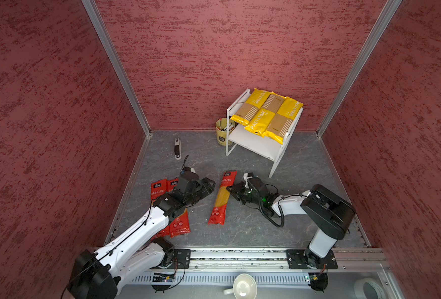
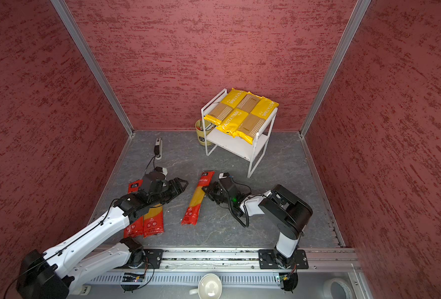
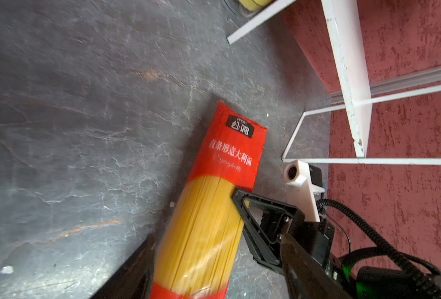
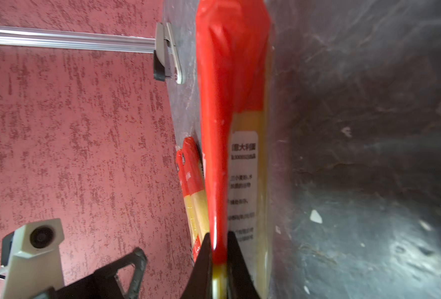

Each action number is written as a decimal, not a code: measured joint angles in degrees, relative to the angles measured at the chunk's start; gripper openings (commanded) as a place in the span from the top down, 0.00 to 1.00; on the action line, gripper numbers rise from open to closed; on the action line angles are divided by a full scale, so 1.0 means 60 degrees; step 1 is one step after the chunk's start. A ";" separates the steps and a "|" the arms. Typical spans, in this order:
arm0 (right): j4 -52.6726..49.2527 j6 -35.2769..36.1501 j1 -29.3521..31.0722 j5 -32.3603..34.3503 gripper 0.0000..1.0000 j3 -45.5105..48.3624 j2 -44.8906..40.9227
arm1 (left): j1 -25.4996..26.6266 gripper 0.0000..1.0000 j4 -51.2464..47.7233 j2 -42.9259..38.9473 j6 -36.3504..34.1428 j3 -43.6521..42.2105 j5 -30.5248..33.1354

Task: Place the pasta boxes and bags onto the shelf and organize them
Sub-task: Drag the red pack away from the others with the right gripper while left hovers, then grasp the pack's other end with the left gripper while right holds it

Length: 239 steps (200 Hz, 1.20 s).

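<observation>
My right gripper is clamped on the lone red pack, mid-floor. Three yellow packs lie atop my shelf.

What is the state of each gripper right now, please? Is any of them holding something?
Left gripper: open, holding nothing.
Right gripper: closed, pinching the edge of the red-ended spaghetti pack lying alone in the middle.

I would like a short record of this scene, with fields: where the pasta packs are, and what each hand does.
shelf top: three yellow packs, side by side
table, left: two red packs, side by side
table, middle: single red pack
right hand: shut on the single red pack's edge
left hand: open, holding nothing
</observation>
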State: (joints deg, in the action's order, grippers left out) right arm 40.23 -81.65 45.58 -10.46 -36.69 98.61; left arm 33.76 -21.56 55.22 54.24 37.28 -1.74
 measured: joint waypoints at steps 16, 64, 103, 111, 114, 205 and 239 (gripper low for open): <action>-0.0055 0.0004 0.0000 0.0157 0.98 0.0000 -0.0178 | 0.0404 0.24 0.0087 0.0175 0.0029 0.0000 0.0131; -0.0918 0.0233 0.0000 0.0699 0.99 -0.0084 -0.0780 | 0.1115 0.23 0.0736 0.0248 0.0113 -0.0189 0.0656; -0.1439 0.0328 0.0000 0.0794 0.99 -0.0379 -0.0816 | 0.1253 0.22 0.0885 -0.0342 0.0266 -0.0627 0.0994; -0.1483 0.0328 0.0000 0.0794 0.99 -0.0379 -0.0816 | 0.1249 0.22 0.0885 -0.0412 0.0280 -0.0656 0.1056; -0.1494 0.0328 0.0000 0.0794 0.99 -0.0379 -0.0816 | 0.1253 0.22 0.0885 -0.0430 0.0284 -0.0656 0.1071; -0.1410 0.0321 0.0004 0.1071 1.00 -0.0280 -0.0820 | 0.1330 0.22 0.1067 0.0444 0.0277 -0.0448 0.1089; -0.1235 0.0248 0.0000 0.1180 0.99 0.0160 -0.0874 | 0.1537 0.22 0.1231 0.0933 0.0277 -0.0149 0.1089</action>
State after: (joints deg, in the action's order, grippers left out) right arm 32.82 -80.16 45.58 -3.38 -35.73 93.36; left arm 42.98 -14.17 60.82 55.90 36.38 4.80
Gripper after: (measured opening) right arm 0.095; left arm 0.779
